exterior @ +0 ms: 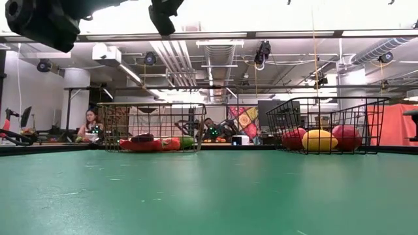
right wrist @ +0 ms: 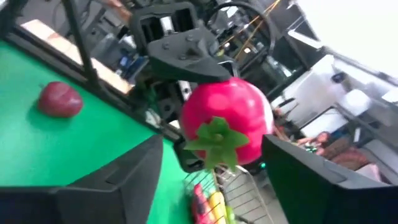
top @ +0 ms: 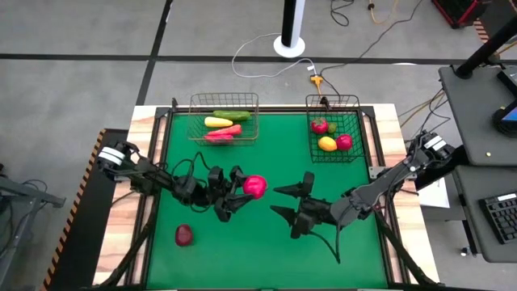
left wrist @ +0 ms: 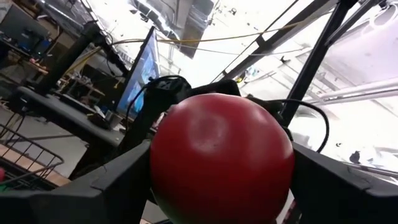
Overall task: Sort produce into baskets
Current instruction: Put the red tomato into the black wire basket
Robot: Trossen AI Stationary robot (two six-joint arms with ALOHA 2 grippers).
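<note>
My left gripper (top: pixel 242 192) is above the middle of the green table, shut on a pink-red round fruit (top: pixel 254 186) with a green leafy cap (right wrist: pixel 217 140). My right gripper (top: pixel 281 201) stands open just to the fruit's right, facing it, with its fingers apart and touching nothing. A dark-red round fruit (top: pixel 184 235) lies on the mat near the front left. The tan wire basket (top: pixel 224 117) holds a cucumber, a yellow piece and red chilies. The black wire basket (top: pixel 333 128) holds red fruits, a lemon and a lime. My left gripper pinches the pink-red fruit between its two fingers (left wrist: pixel 118 180), one on each opposite side of its round body (left wrist: pixel 163 168). The fingers come from the table's left, slanting a little upward. The fruit is lifted clear of the mat, its green cap turned toward my right gripper.
Both baskets stand along the table's far edge, the tan one (exterior: pixel 153 127) left of the middle and the black one (exterior: pixel 326 124) right of it. Green mat lies between them and the arms. People sit in the room beyond the table.
</note>
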